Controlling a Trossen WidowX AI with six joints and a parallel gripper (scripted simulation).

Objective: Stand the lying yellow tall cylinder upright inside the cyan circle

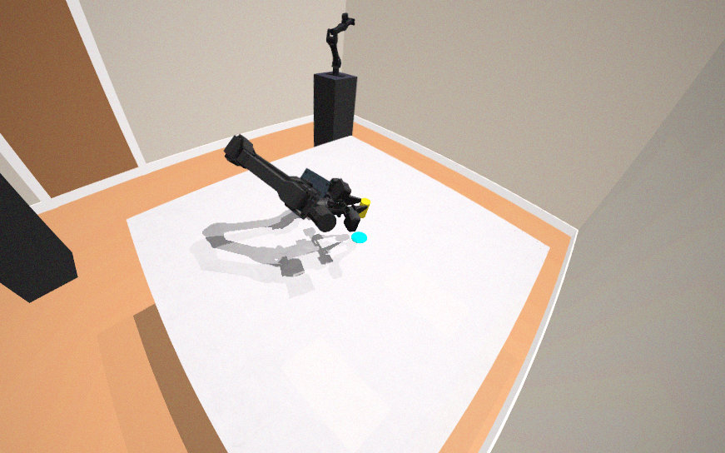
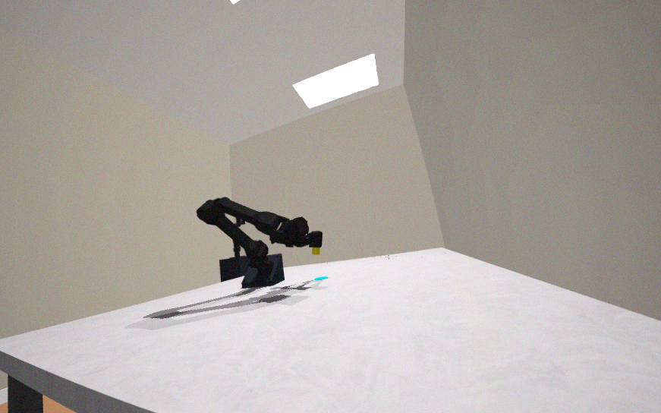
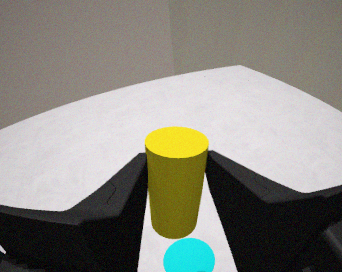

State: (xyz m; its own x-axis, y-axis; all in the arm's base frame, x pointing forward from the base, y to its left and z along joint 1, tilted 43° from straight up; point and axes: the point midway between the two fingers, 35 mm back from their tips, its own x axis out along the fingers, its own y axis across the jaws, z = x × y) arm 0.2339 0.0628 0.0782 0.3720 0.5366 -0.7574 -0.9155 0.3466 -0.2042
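The yellow tall cylinder [image 1: 365, 211] [image 2: 316, 250] [image 3: 175, 190] is held about upright in the air. My gripper [image 1: 363, 204] [image 3: 176, 159] is shut on it, one finger on each side in the wrist view. In the exterior view the gripper's body hides the cylinder's upper part, and its lower end hangs well above the table. The cyan circle [image 1: 359, 237] [image 2: 321, 278] [image 3: 189, 257] lies flat on the table, below the cylinder. In the wrist view it shows just under the cylinder's lower end, between the fingers.
The white table [image 1: 409, 337] [image 2: 373, 348] bears the arm's base [image 2: 263, 272] and the arm's shadows. A dark pedestal with another arm [image 1: 334, 107] stands beyond the table's far corner. Another dark pedestal [image 1: 10, 236] stands off the table's left side.
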